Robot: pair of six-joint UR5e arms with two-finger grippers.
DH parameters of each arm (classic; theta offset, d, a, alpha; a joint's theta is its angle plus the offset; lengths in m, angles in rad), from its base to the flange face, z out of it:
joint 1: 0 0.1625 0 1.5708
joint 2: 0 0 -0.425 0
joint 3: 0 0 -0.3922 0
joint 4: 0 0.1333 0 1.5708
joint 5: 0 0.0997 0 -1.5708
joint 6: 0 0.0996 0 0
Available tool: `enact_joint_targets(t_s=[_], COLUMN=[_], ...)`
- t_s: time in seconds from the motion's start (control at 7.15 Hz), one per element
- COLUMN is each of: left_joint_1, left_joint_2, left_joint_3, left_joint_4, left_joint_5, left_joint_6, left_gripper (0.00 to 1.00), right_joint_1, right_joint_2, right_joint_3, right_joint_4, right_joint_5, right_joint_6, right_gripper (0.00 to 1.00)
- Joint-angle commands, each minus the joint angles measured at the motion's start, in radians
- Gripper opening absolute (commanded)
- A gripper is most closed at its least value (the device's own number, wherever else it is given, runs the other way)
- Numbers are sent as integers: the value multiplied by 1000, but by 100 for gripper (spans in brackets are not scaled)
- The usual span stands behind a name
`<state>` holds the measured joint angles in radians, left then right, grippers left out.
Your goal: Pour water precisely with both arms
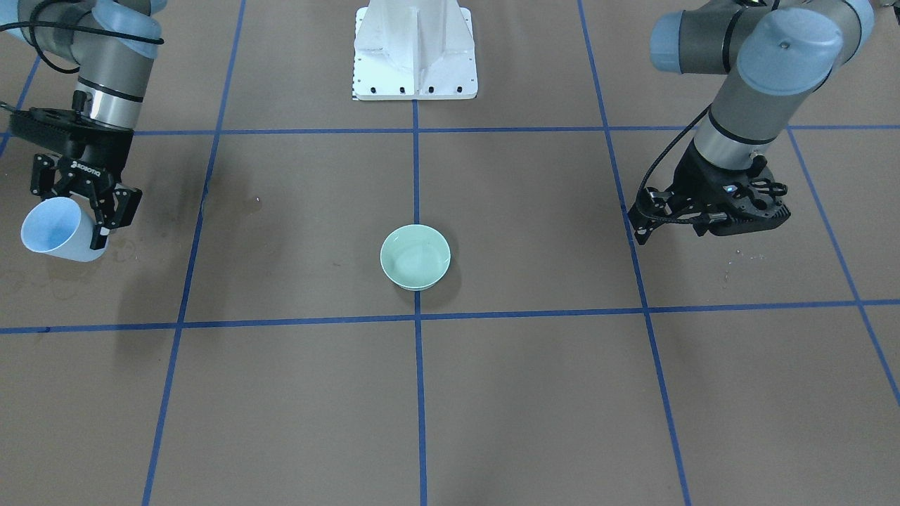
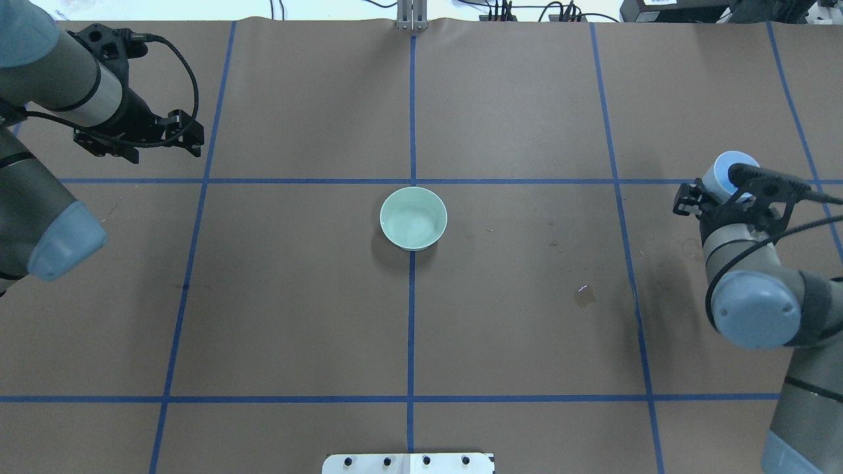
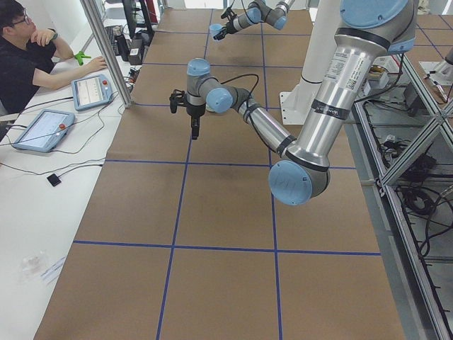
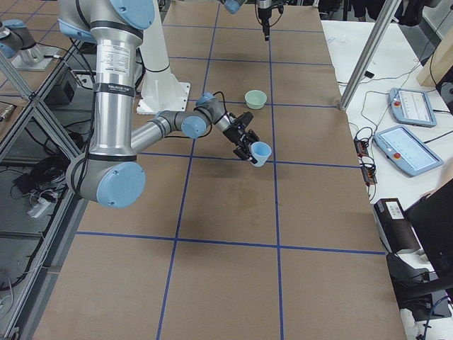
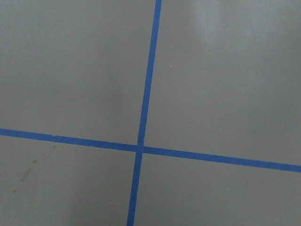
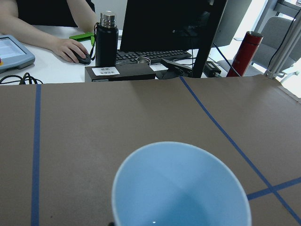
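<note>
Blue cup [image 1: 50,226] in right gripper [image 1: 98,223], bowl [image 1: 415,257] well apart

robotics lab. table [image 2: 527,316] papered brown, blue tape grid [image 2: 411,329]; left arm [image 2: 66,92], right arm [image 2: 754,309] over it, white pedestal [image 1: 415,56] at its edge. beside the table: metal post [image 3: 106,49], bench [image 3: 42,212], teach pendants [image 3: 88,91], operator [image 3: 21,64], monitor [image 6: 164,23], keyboard [image 6: 150,55].

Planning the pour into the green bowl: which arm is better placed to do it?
Right. The right gripper already holds the blue cup; the left gripper holds nothing. Both hang far from the green bowl.
</note>
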<state>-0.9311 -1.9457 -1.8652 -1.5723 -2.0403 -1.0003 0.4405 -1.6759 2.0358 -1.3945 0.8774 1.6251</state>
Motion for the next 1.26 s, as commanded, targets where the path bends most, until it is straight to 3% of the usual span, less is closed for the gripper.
enact_joint_targets(t_s=[0.0,0.42,1.12], left_joint_1=[0,0,0], left_joint_2=[2,2,2], left_joint_3=[1,1,0], left_joint_4=[0,0,0], left_joint_5=[0,0,0], left_joint_6=[0,2,2], left_gripper=[100,100,100], right_joint_1=[-158,-296,-396], right_joint_2=[-27,-91,-123], right_joint_3=[-75,-85,-98], right_joint_4=[-5,-8,-9], right_joint_5=[-148,-231,-276], right_joint_6=[206,366,411], right_gripper=[0,0,0])
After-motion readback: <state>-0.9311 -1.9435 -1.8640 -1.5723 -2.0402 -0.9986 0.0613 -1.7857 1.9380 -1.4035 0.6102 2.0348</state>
